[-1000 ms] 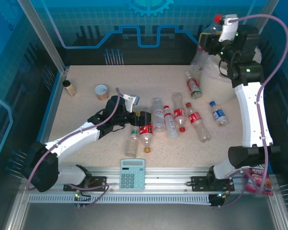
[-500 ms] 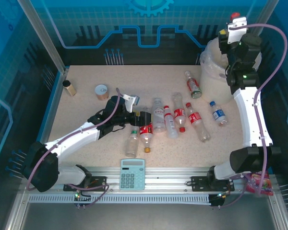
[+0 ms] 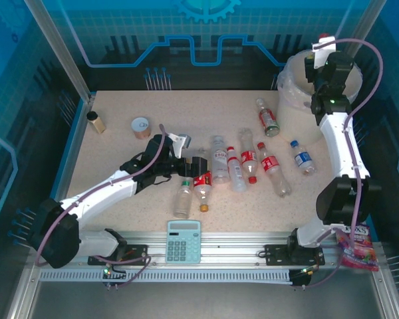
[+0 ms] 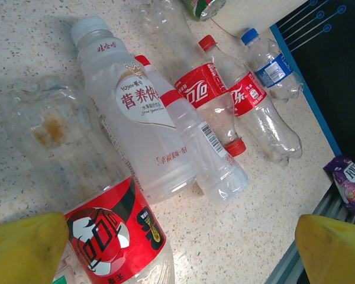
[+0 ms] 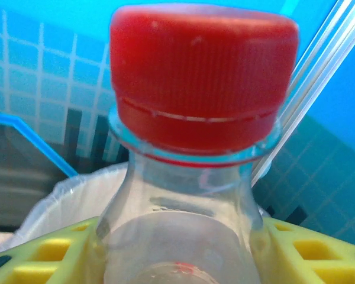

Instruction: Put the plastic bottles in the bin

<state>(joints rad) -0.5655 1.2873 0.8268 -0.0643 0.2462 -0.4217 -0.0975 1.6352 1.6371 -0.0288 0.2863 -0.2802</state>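
Red-capped and clear, one bottle (image 5: 189,225) is pinched in the right claw (image 5: 177,251), held up high over the white bin (image 3: 290,85) at the upper right of the top view. The left claw (image 3: 198,166) is spread wide, low over the other bottles (image 3: 243,163) lying mid-table.

Left hand (image 4: 178,245) wide open, yellow fingertips (image 4: 23,242) in the bottom corners. Red-label bottle (image 4: 112,236) lies between them, close to the left one. Beyond, on the speckled bench (image 4: 254,225): white-cap bottle (image 4: 136,118), barcode bottle (image 4: 204,148) touching it, two cola bottles (image 4: 204,97), blue-label bottle (image 4: 272,68). Purple packet (image 4: 349,183) at right edge.
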